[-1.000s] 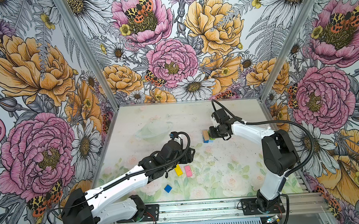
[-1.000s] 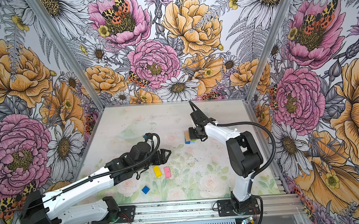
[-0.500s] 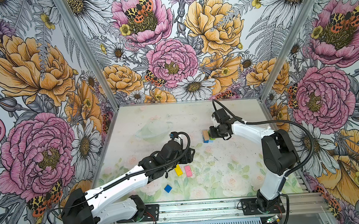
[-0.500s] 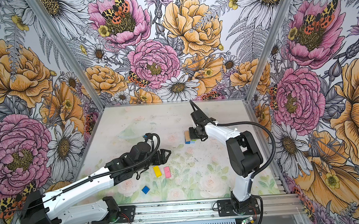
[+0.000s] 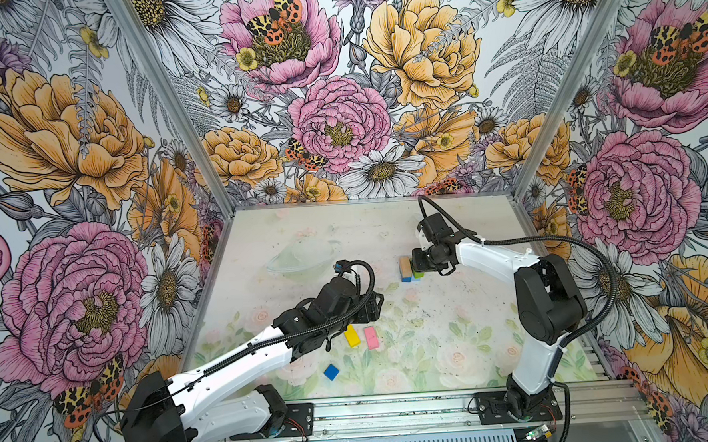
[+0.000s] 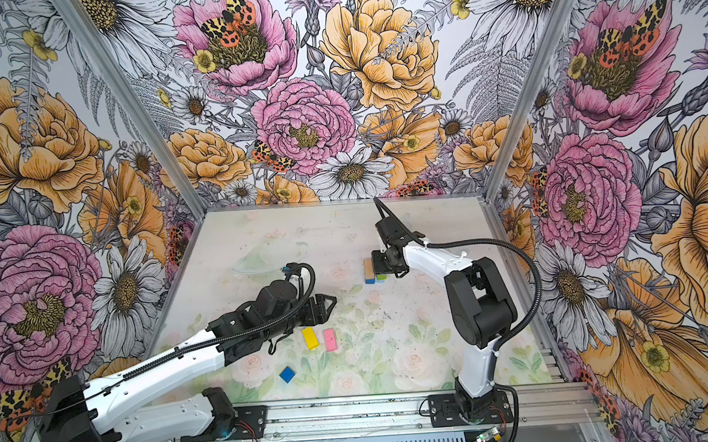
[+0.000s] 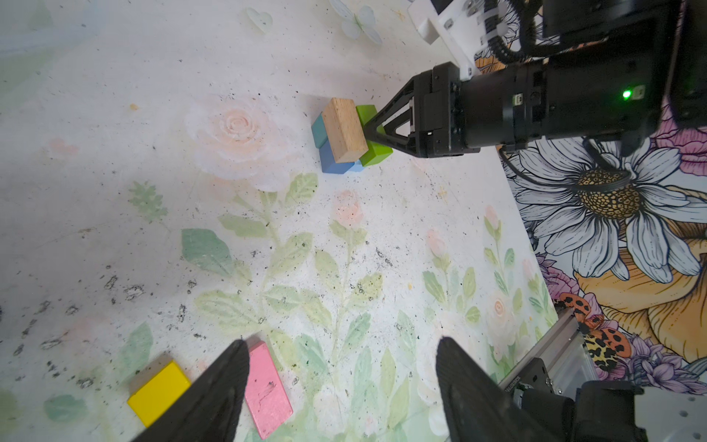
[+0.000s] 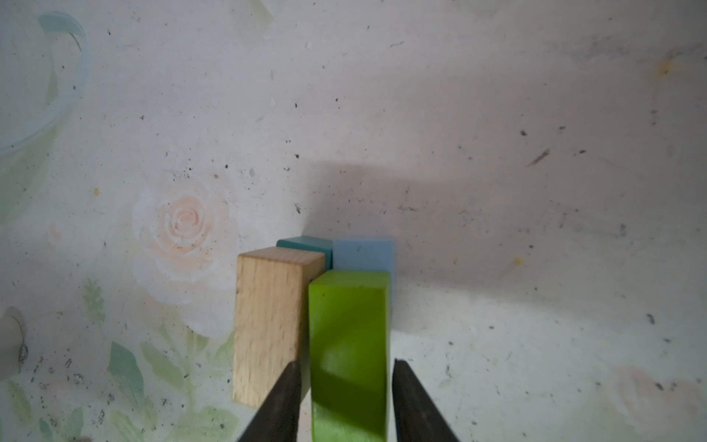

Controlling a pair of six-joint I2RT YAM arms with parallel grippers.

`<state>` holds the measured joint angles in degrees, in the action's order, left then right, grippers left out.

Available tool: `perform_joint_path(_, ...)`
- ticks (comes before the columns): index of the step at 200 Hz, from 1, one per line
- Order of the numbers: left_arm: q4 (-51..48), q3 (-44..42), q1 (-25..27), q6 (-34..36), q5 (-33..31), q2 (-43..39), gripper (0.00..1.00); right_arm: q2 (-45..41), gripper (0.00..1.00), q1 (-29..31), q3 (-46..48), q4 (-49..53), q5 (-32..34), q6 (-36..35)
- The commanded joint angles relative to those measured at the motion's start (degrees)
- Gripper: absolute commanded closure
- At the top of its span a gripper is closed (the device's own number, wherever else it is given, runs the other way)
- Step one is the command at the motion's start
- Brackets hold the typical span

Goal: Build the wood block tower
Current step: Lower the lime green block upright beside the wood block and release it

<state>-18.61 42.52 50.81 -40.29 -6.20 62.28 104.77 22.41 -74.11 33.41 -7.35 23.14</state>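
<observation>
Floral-printed worktop [image 5: 454, 350]: near its front edge, beside the pink brick [image 7: 266, 390], the left gripper's [image 7: 340, 386] fingers [image 7: 225, 382] are held wide apart, empty. Nearer the back, the green brick [image 8: 348, 344], laid on the block tower [image 5: 405, 266], is flanked by the right gripper's [image 8: 344, 382] fingers [image 8: 283, 402], slightly parted.

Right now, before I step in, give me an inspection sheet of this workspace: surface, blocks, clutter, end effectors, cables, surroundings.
Surface: flower-print table, speckled with dark grit.
Job's things: tan brick and green brick side by side atop teal cube and light blue cube; yellow brick, pink brick and dark blue cube loose near the front.
Clutter: nothing seen for certain.
End effectors: left end effector open near the pink brick; right end effector flanks the green brick, slim gaps showing.
Cables: black hoses along both arms, clear of blocks.
Surroundings: flower-print walls, metal rail in front.
</observation>
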Motion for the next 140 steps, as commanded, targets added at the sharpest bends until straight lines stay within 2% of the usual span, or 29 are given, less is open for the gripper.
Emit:
perform_joint_path(1,0.43,-0.61,-0.42,1.09,0.57,-1.35,0.22,-0.46,0.57,-0.47,-1.73,-0.83,0.34,0.33)
perform_joint_path(41,0.44,-0.27,-0.36,1.25,0.91,-1.34,0.22,-3.1,0.46,-0.66,-1.76,0.38,1.17,0.05)
perform_joint_path(108,0.59,-0.1,0.75,1.36,1.06,-2.1,0.24,-6.92,0.44,-0.63,-1.29,2.47,2.19,-0.11)
perform_joint_path(140,0.51,-1.24,2.02,1.17,-0.43,-5.14,0.21,-9.33,0.37,-0.62,-1.13,3.15,1.78,0.9)
